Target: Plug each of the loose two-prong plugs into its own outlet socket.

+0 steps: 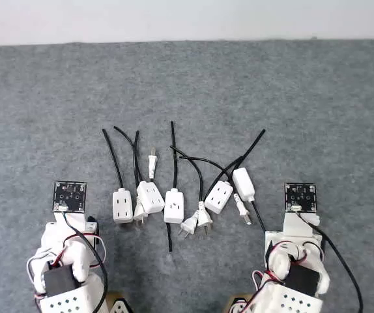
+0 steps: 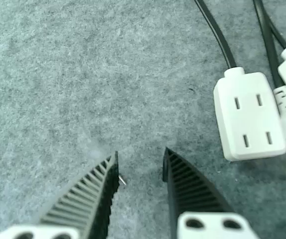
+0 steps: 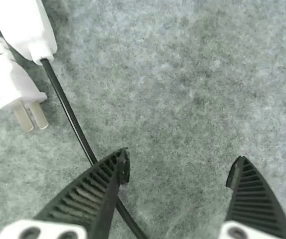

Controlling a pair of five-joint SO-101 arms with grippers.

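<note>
Several white outlet sockets lie in a row mid-table, among them the leftmost socket (image 1: 122, 205) (image 2: 250, 117) and the rightmost socket (image 1: 244, 184) (image 3: 26, 25). Loose white two-prong plugs on black cords lie among them: one (image 1: 152, 163) farther back, a pair (image 1: 196, 223) nearer the front, and one (image 1: 242, 208) (image 3: 16, 89) at the right. My left gripper (image 2: 140, 167) hovers open over bare carpet just left of the leftmost socket and holds nothing. My right gripper (image 3: 182, 164) stands wide open to the right of the rightmost plug, with a black cord (image 3: 68, 119) passing by one finger.
The grey carpet (image 1: 187, 85) covers the whole table, with free room behind and to both sides of the cluster. The left arm (image 1: 66, 261) and the right arm (image 1: 294, 261) sit at the front edge. Black cords (image 1: 174, 150) fan out toward the back.
</note>
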